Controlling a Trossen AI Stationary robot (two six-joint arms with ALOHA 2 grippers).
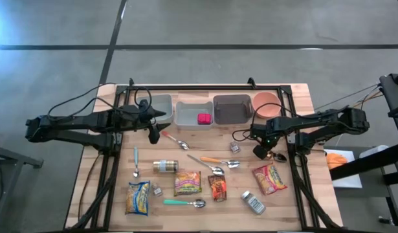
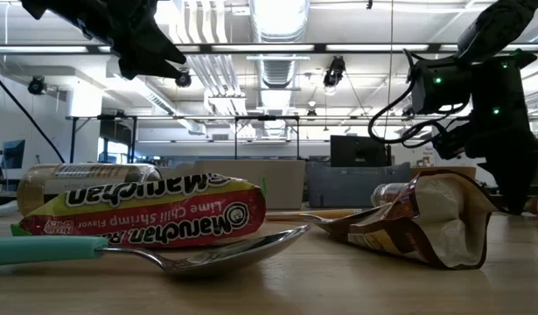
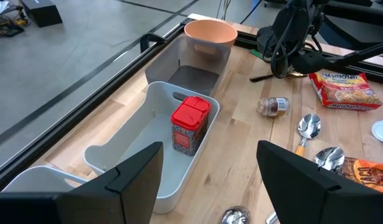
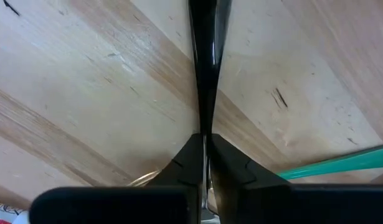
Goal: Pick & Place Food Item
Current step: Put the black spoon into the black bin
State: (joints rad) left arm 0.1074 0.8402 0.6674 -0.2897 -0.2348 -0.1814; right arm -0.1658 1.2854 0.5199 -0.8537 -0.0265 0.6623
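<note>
Readable labels first. In the low view, the noodle packet (image 2: 146, 214) lying front and centre says "Maruchan" and "Lime Chili Shrimp Flavor". In the left wrist view, the red noodle packet (image 3: 347, 88) also reads "Maruchan". I can't make out the print on the brown packet (image 2: 417, 219) or the jar (image 2: 76, 179) behind.

The right gripper (image 4: 203, 146) is down at the bench (image 1: 186, 136) with its fingers pinched tight. A thin black spoon (image 4: 203, 62) runs right between them by its handle, so it's clamped on cutlery, not food. From above, the right gripper sits right of centre. The red noodle packet is just below it and a bit to the right, lying flat and not touching it. The lime chili packet is further left, bottom-middle of the frame.

The left gripper (image 1: 153, 134) hangs over the bench in the upper left, fingers spread fairly wide with nothing in them. It points toward the white bin (image 3: 116, 162), where a red tin (image 3: 190, 124) stands upright. Further along the same row is a peach bowl (image 3: 210, 32).
</note>
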